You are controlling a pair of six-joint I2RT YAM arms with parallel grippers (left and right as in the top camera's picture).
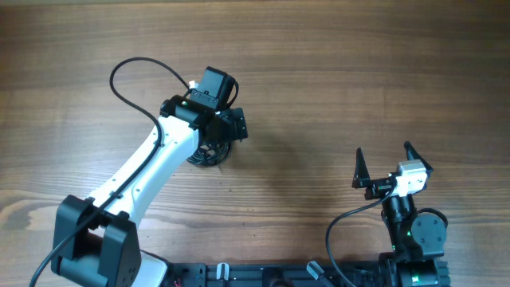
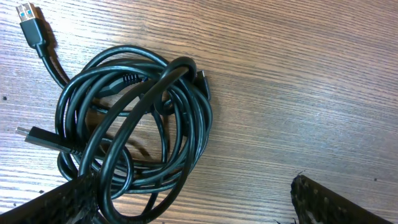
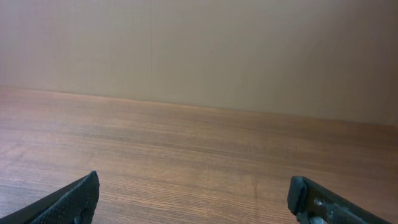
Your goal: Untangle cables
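- Item: thin black flexible cables [image 2: 134, 124], several cords wound together into one loose round coil that lies flat on the brown wood-grain bench [image 1: 358, 64], left of the bench's middle.
- Plug ends, seen from the left wrist: a rectangular USB plug with a whitish-silver tip [image 2: 28, 14] lies outside the coil at upper left. A flat black plug [image 2: 38, 135] pokes out on the left. A small slim plug [image 2: 204, 78] sits at the coil's upper right edge.
- One thicker loop [image 2: 149, 106] crosses over the other turns on a slant, from upper right to lower left.
- Left pincer [image 2: 196, 186]: we find it spread wide and holding nothing, hanging directly over the coil. Its left finger covers the coil's lower left edge in this view, and we cannot tell whether they touch.
- From overhead we see just a sliver of the coil under the white left arm [image 1: 151, 163], while the wrist camera shows the whole coil.
- Right pincer [image 1: 383, 151]: spread wide, holding nothing, well apart from the coil on the right side.
- The right wrist camera gives us bare bench boards running to a plain beige wall [image 3: 199, 43].
- A thick black arm wire [image 1: 131, 68] arcs off the left arm.
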